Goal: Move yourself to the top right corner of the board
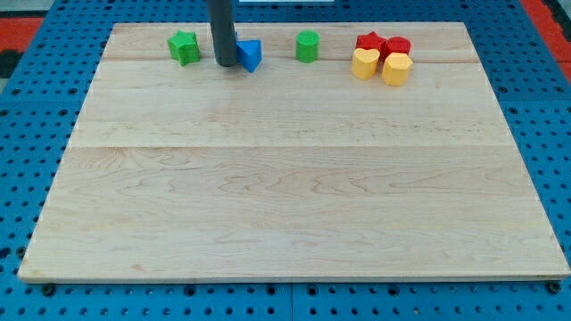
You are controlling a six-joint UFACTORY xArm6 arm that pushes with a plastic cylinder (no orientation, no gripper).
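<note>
My tip (226, 63) stands on the wooden worktop (294, 178) near the view's top edge, left of the middle. The rod ends plain, with no fingers to spread or press together, so nothing is pinched.

Touching or just beside my tip, on the view's right, lies a blue block (250, 55), wedge-like in shape; the rod hides its left edge. To the view's left of my tip, near but apart, sits a green star-shaped block (184, 46). Further to the view's right, past the blue one, stands a green block (307, 45) that looks roughly cylindrical.

Well to the view's right of my tip is a tight cluster of four: a red star-shaped block (370, 42) and a red rounded block (398, 45) behind, a yellow heart-shaped block (364, 63) and a yellow block (396, 69) of faceted shape in front, all touching or nearly so.

The top right corner of the board (459, 28) lies beyond that cluster, far from my tip along the same top edge
</note>
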